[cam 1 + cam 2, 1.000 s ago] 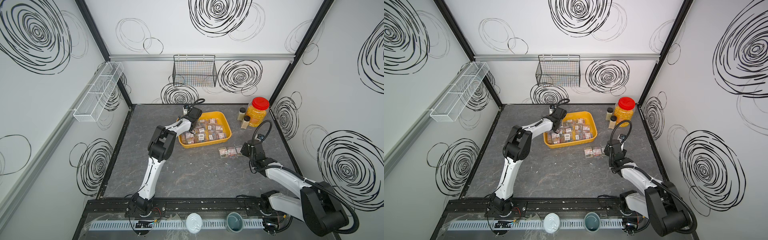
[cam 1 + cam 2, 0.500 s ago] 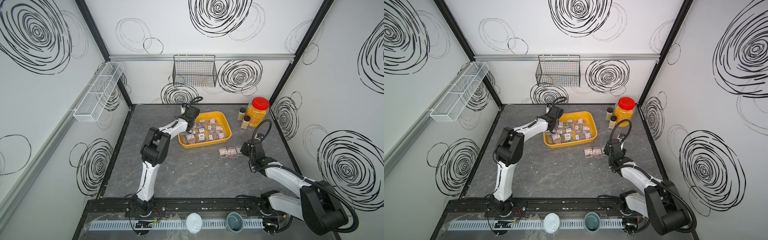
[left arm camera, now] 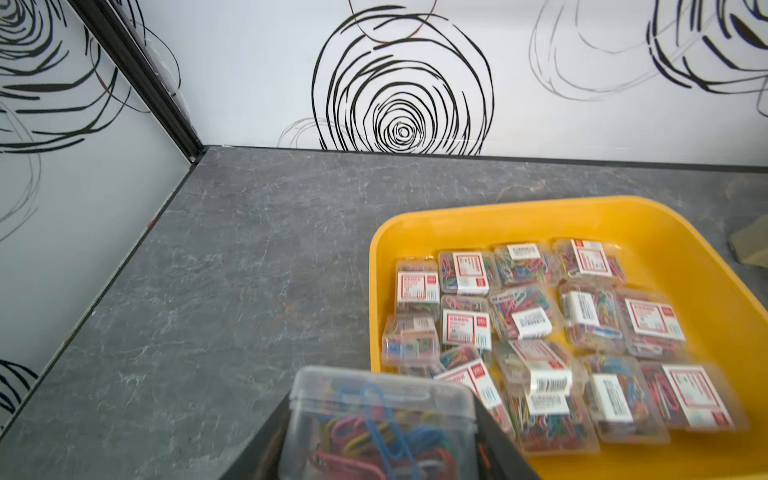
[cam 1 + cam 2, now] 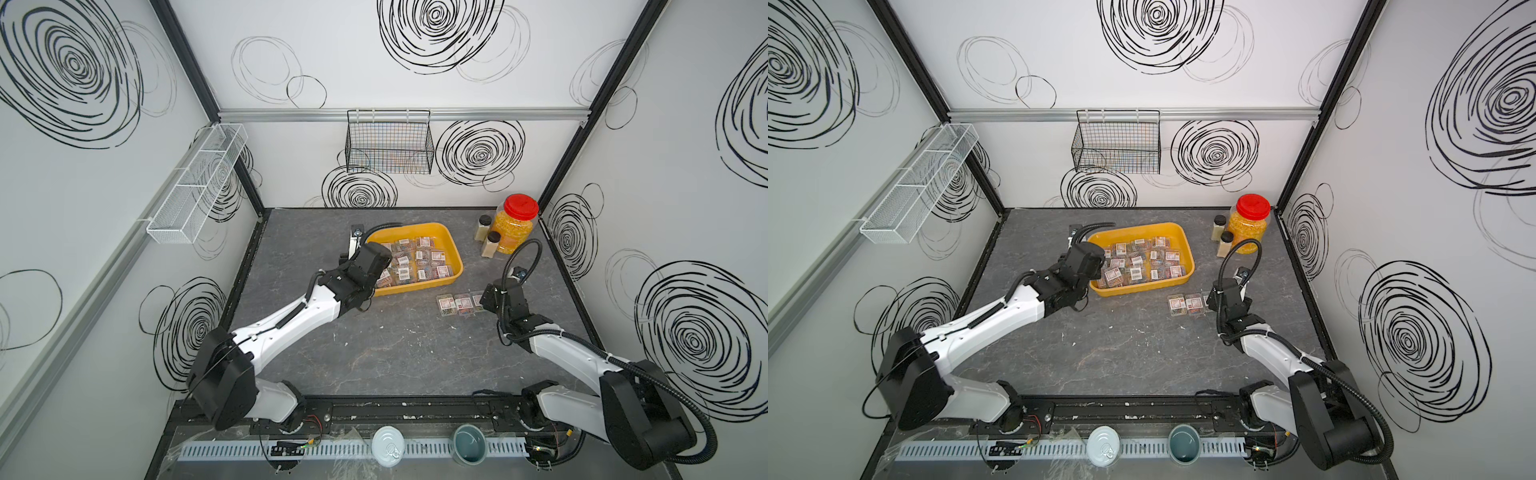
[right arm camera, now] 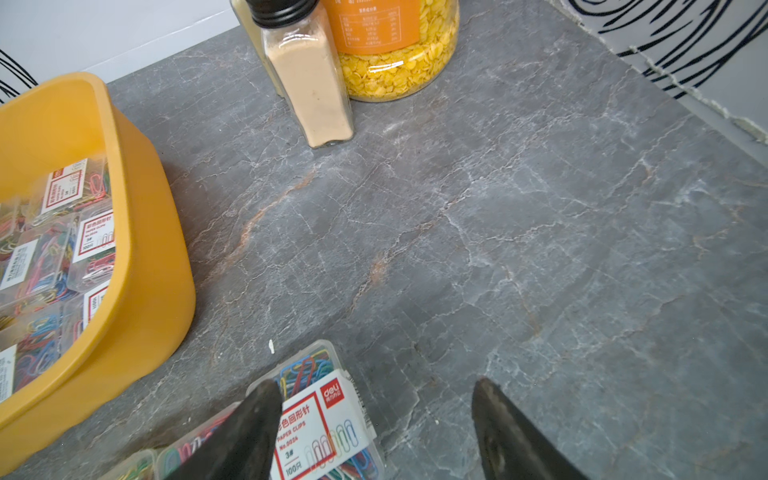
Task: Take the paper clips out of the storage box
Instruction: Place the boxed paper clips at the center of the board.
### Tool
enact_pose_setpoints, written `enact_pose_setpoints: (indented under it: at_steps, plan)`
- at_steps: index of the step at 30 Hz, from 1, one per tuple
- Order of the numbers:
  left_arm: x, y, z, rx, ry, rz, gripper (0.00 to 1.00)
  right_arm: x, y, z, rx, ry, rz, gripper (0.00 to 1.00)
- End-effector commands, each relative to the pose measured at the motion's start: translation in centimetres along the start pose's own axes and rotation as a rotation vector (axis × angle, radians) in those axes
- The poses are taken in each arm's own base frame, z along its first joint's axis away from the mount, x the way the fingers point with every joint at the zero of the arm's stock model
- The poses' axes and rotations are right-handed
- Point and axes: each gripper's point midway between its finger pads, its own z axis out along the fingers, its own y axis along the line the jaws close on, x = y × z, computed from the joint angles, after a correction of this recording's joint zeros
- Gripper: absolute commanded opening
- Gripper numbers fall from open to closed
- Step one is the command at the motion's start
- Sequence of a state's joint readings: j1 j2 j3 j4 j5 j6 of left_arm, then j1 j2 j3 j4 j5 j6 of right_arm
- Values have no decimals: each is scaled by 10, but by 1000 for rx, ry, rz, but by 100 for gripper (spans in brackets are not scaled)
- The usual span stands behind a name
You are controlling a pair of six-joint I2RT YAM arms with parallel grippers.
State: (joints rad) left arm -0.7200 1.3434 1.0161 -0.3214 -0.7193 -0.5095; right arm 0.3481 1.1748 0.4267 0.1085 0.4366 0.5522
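Since a second ago the left arm has folded down low and drawn the left end effector (image 3: 380, 455) back from the far left part of the storage box (image 4: 454, 251) to its near left corner, and the dark fingers (image 3: 505, 461) have pressed in on a held case (image 3: 376, 399). That case is clear, hard plastic, rectangular with rounded corners and a stepped lid, full of blue, pink and yellow wire loops. It is pinched by its two sides at that corner. Whether it hangs over the rim or just outside it I cannot tell.

The storage box is a shallow yellow-orange plastic tray, smooth, with rounded corners and a rolled rim, lying on the grey, marble-veined desk (image 4: 395, 357). Most of the paper clips (image 4: 419, 262) lie in it, packed side by side, many with white-and-red labels up. Three more cases (image 4: 455, 304) lie in a row on the desk just off its near right corner. Over the end of that row hangs the right end effector (image 5: 380, 434), spread and gripping nothing. One of its fingers crosses the labelled case (image 5: 328, 419) in the wrist view, contact unclear.

Beyond the storage box's right end stand a red-lidded jar (image 4: 514, 226) of yellow flakes and two black-capped bottles (image 4: 490, 246) of pale powder, close together. In the top left view the left wrist's black body hides the storage box's near left corner.
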Motion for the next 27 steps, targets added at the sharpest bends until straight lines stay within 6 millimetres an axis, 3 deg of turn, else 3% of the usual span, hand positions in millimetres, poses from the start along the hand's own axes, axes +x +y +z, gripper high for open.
enact_pose_setpoints:
  at_steps: [1,7,15,19,27]
  plan:
    - [22,5,-25,14,8,-20,51,-11,4,-3,1,-31,-3,75]
    - [73,-26,-57,150,67,8,50,-10,5,-3,7,-27,-10,75]
    - [115,-82,-85,214,93,85,50,-9,6,-5,-2,-30,-14,75]
    - [143,-118,-80,281,137,80,50,-8,5,-7,-7,-35,-12,75]
    - [171,-148,-57,379,241,-9,50,-9,6,-10,-19,-42,-10,76]
